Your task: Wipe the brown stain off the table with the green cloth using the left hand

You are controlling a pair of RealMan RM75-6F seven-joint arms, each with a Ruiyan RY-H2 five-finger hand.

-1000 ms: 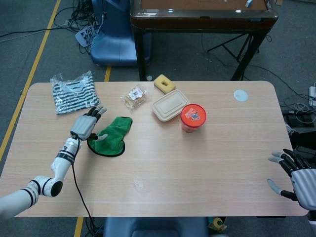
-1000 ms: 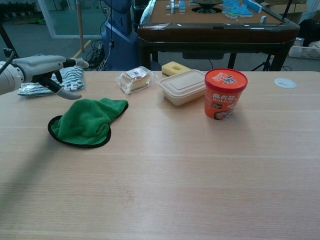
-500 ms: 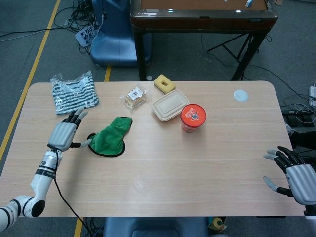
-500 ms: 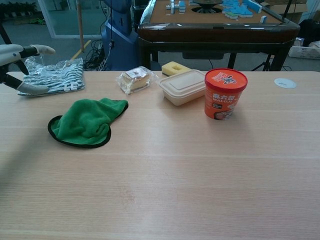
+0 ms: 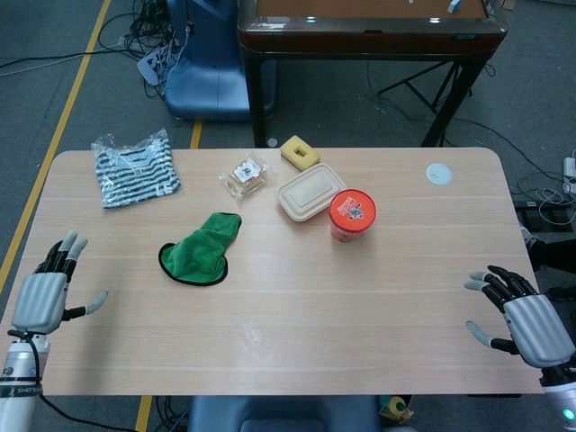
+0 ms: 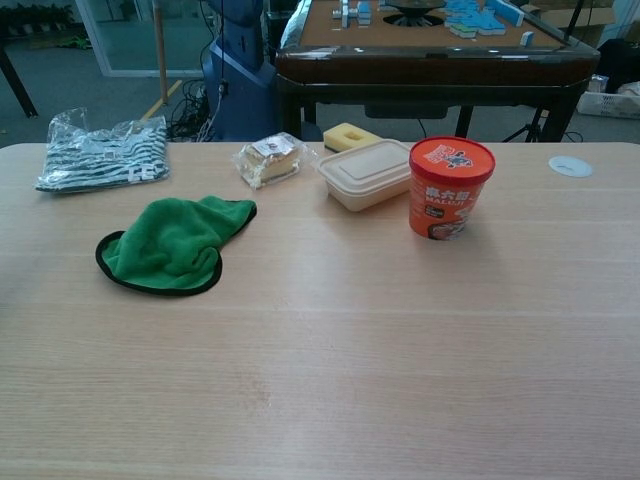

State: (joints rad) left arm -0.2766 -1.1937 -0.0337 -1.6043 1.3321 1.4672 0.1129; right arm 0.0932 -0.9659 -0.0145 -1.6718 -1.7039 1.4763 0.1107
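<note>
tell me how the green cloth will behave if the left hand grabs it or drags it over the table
The green cloth lies crumpled in soft folds, so it will probably droop and bunch when lifted, not hold its shape. It looks thin and plush, so likely light. Pushed flat along the wooden table, it would probably slide and wrinkle rather than roll. The left hand is open, away from it.

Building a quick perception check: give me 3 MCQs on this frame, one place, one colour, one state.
1. Where is the green cloth?
A. in the left hand
B. flat on the table, left of the orange cup
C. on the lidded container

2. What colour is the cup's lid?
A. blue
B. white
C. orange-red

3. What state is the left hand in?
A. open, holding nothing
B. gripping the cloth
C. pressing the striped bag

Key: 1 B, the cloth lies bunched on the wood, no hand on it. 2 C, the lid shows orange-red. 3 A, its fingers are spread by the table's left edge.
</note>
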